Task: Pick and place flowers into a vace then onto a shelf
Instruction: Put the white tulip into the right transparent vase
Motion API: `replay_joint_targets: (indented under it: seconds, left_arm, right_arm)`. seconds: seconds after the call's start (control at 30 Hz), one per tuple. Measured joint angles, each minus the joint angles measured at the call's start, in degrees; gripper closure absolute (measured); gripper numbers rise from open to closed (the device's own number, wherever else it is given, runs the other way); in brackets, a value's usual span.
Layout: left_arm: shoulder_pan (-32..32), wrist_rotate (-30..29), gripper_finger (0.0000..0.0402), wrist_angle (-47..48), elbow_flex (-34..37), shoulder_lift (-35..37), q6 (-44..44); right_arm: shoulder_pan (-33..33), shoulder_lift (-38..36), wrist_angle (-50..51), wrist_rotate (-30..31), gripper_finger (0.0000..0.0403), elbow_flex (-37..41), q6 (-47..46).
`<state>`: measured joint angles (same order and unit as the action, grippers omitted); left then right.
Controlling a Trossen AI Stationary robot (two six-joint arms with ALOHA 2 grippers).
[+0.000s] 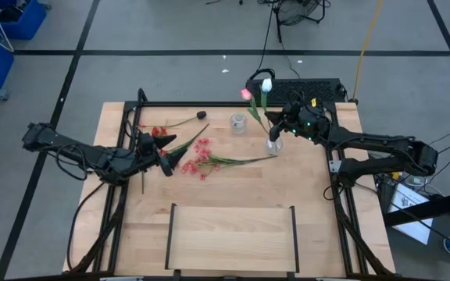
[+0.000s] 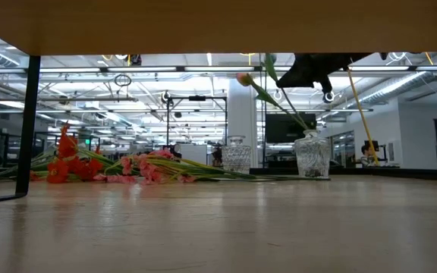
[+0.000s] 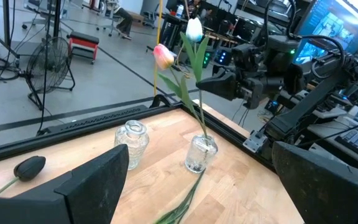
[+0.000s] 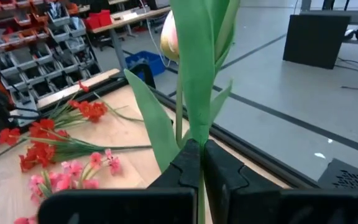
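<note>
Two tulips, a white bud (image 3: 194, 29) and a pink bud (image 3: 163, 56), stand tilted with their stalks' lower ends in a small glass vase (image 1: 274, 144) at the far right of the table. My right gripper (image 4: 201, 155) is above the vase, shut on a leafy tulip stalk. A second glass vase (image 1: 238, 122) stands beside it holding nothing. Red sprays (image 1: 158, 133) and pink sprays (image 1: 201, 156) lie flat on the tabletop. My left gripper (image 1: 173, 160) hovers open over the left side, next to the sprays. The shelf (image 1: 231, 234) sits at the near edge. My right gripper pinches what looks like the white tulip's stalk (image 4: 199, 134) between its two fingers, where broad green leaves spring from it, about halfway up. The fingers come nearly level from the table's right side and lie across the stalk. The stalk stands nearly upright, its lower end in the vase (image 3: 201, 152).
A dark bud on a thin stalk (image 1: 201, 115) lies near the far edge. A long green stalk (image 1: 244, 161) runs from the pink sprays toward the vase's foot. Black frame rails (image 1: 338, 195) border the table's sides. Bare wood lies between the flowers and the shelf.
</note>
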<state>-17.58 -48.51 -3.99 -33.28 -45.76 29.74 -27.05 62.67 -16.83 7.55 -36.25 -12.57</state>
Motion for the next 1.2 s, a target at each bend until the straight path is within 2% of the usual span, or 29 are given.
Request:
replay_joint_targets:
  seconds: [0.27, 0.43, 0.87, 1.2]
  left_arm:
    - [0.0, 0.0, 0.0002, 0.0, 0.0, 0.0, 0.2]
    - [0.0, 0.0, 0.0002, 0.0, 0.0, 0.0, 0.2]
    - [0.0, -0.1, 0.0002, 0.0, 0.0, 0.0, 0.3]
    - [0.0, -0.1, 0.0002, 0.0, 0.0, 0.0, -0.9]
  right_arm:
    - [0.1, 0.0, 2.0, -0.1, 0.0403, 0.6, 0.2]
    - [0.1, 0.0, -1.5, -0.1, 0.0403, 4.8, -1.1]
    - [0.1, -0.1, -21.4, -0.1, 0.04, 19.6, 0.2]
    - [0.2, -0.1, -23.1, -0.3, 0.0399, 25.2, 0.2]
